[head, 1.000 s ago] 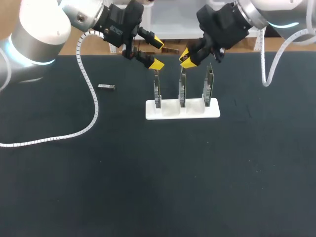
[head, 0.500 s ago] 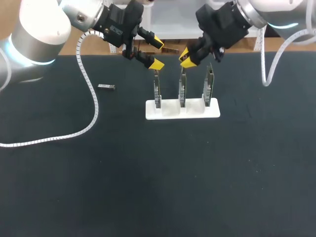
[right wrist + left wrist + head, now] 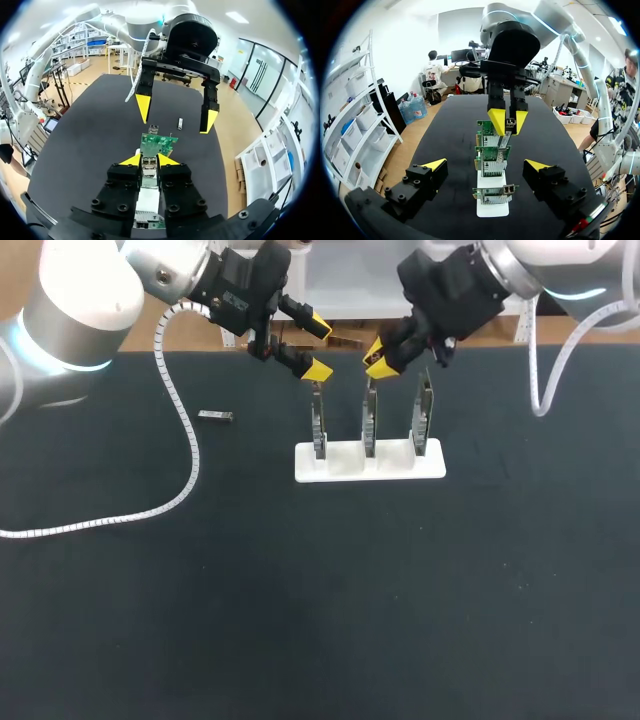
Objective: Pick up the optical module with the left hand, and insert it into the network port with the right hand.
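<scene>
Optical module point(image 3: 504, 139) is right there, pinched between the yellow tips of the right gripper point(image 3: 149, 160). The fingers stand narrow and clamp it from both sides, and the silver body slants down out of them. Directly beneath, its lower end meets the top edge of the middle card point(image 3: 369, 425), though whether it sits in the port or only rests against it I cannot tell. That card stands upright in a white stand point(image 3: 335, 465) on the black table point(image 3: 320, 620), with the right card point(image 3: 425, 418) on one side and the left card point(image 3: 318, 425) on the other, all three in a row. Moving outward from the right gripper along the row, the left card comes next, green board up, with nothing touching it. Just over it hangs the left gripper point(image 3: 317, 348), fingers spread wide and holding nothing, one yellow tip close above the card's top edge and the other higher up. From that gripper's own camera the whole row of cards runs away under the gap between its fingers, with the right gripper facing it at the far end. Farther out, well apart from the stand on the left arm's side, a small silver bar point(image 3: 215, 417) lies flat on the table by itself. Past that, a white coiled cable point(image 3: 185, 455) drops from the left arm and curls across the table toward its left edge.
</scene>
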